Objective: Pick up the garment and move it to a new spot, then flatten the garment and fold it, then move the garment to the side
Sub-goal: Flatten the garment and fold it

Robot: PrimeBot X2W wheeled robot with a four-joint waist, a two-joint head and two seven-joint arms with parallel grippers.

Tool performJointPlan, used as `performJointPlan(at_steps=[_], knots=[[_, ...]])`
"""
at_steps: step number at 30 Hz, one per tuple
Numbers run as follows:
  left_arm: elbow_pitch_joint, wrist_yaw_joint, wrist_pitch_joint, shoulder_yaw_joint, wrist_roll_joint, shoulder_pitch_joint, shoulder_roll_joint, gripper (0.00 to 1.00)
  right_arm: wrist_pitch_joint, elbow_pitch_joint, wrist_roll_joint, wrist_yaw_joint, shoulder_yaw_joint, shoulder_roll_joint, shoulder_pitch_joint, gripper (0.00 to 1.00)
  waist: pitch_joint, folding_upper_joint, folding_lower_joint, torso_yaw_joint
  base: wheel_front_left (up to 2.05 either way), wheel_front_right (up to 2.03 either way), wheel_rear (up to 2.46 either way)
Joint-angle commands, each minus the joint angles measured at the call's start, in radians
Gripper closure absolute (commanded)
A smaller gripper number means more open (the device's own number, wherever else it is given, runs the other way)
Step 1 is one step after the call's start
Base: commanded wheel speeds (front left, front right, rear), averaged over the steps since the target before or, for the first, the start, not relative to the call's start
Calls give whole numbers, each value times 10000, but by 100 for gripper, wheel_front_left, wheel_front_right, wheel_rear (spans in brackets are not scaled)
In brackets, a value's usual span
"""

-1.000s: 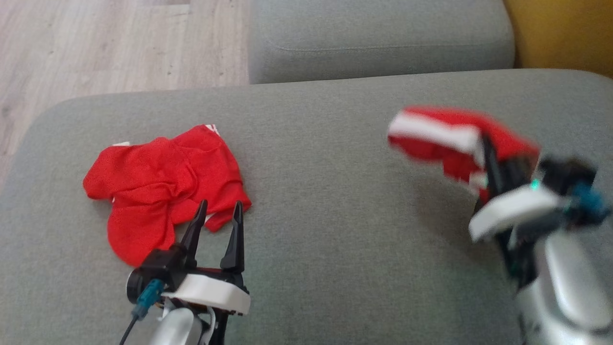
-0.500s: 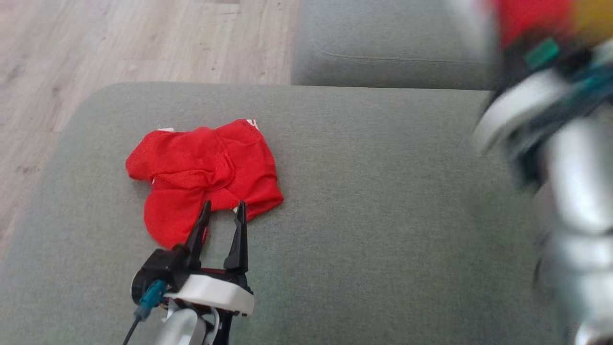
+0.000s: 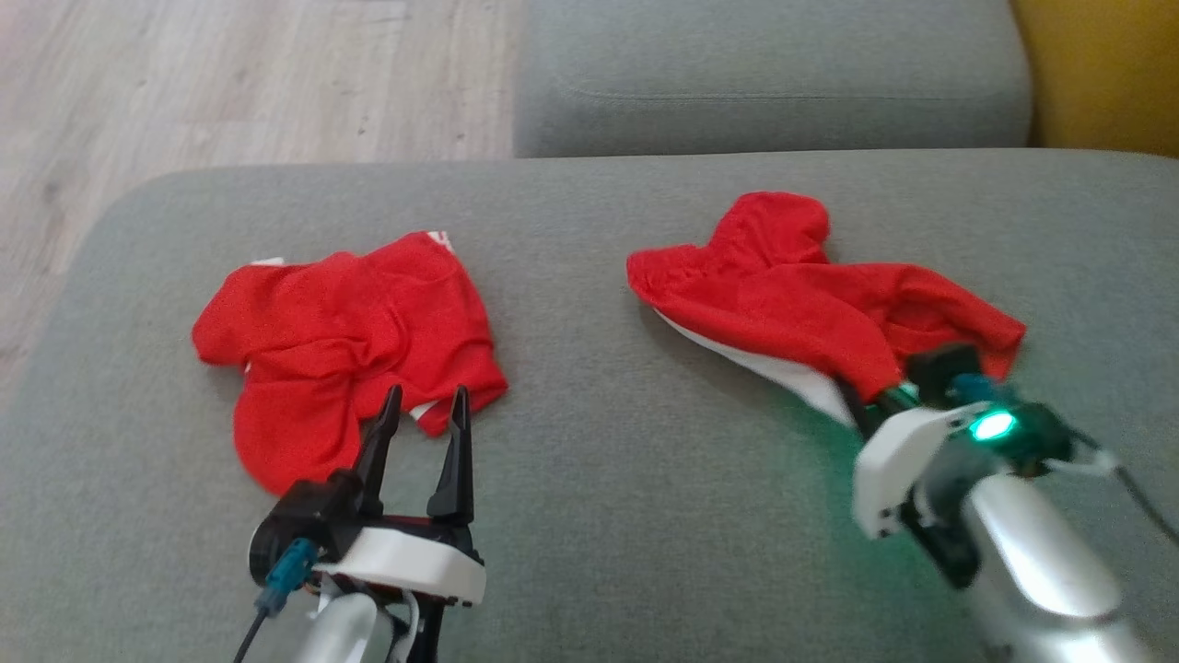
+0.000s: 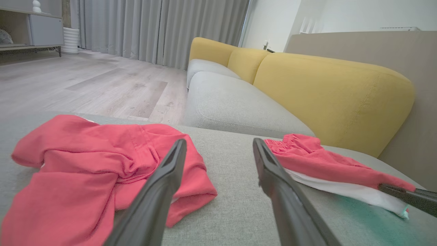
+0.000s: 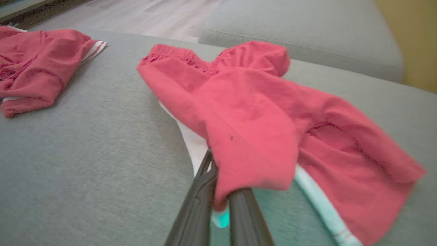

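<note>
My right wrist view shows my right gripper (image 5: 220,200) clenched on the hem of the crumpled red, white-lined fabric garment (image 5: 252,119); in the head view, cloth covers those fingertips. The garment lies spread just ahead of that hand on the grey sofa cushion (image 3: 608,479). My left gripper (image 3: 422,405) stands released, fingers wide.

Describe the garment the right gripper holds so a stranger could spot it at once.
On the wide grey cushion beside the yellow backrest lie two red garments. Take the right garment, nearer the yellow. Unlike the left garment, it shows a broad white underside and its near end is pinched in the shut right gripper.
</note>
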Motion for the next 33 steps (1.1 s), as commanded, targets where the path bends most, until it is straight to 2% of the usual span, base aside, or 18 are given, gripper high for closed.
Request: performJointPlan(at_steps=[1, 9, 16, 20, 21, 22, 26, 28, 33], knots=[[-346, 31, -93, 367, 65, -384, 84, 0, 78, -460, -88, -7, -109, -223, -80, 100, -58, 0, 0, -154, 0, 0, 0], [-427, 84, -93, 403, 20, -276, 35, 0, 1966, -2306, -1614, -7, -2258, -876, 1256, 100, -233, 0, 0, -642, 0, 0, 0], [-506, 66, -93, 392, -3, -279, -19, 0, 3507, -4244, -2899, -7, -3395, -625, 2462, 100, -195, 0, 0, -906, 0, 0, 0], [-532, 58, -93, 409, 1, -320, -39, 0, 3445, -4950, -3947, -7, -3959, -317, 2648, 100, -100, 0, 0, -1045, 0, 0, 0], [-525, 48, -93, 405, 11, -335, -42, 0, 3312, -5067, -4293, -7, -4019, -278, 2662, 53, -77, 0, 0, -1068, 0, 0, 0], [-516, 36, -93, 401, 22, -351, -45, 0, 3168, -5156, -4614, -7, -4096, -202, 2667, 0, -52, 0, 0, -1092, 0, 0, 0], [-510, 10, -93, 417, 58, -417, -55, 0, 2264, -5475, -5399, -7, -4432, 330, 2628, 0, 50, 0, 0, -1172, 0, 0, 0], [-496, -22, -93, 433, 96, -471, -58, 0, 1295, -5703, -5741, -7, -4708, 783, 2593, 0, 146, 0, 0, -1229, 0, 0, 0], [-433, -98, -93, 431, 161, -515, -62, 0, -757, -5912, -5172, -7, -4666, 1303, 2878, 0, 205, 0, 0, -1284, 0, 0, 0]])
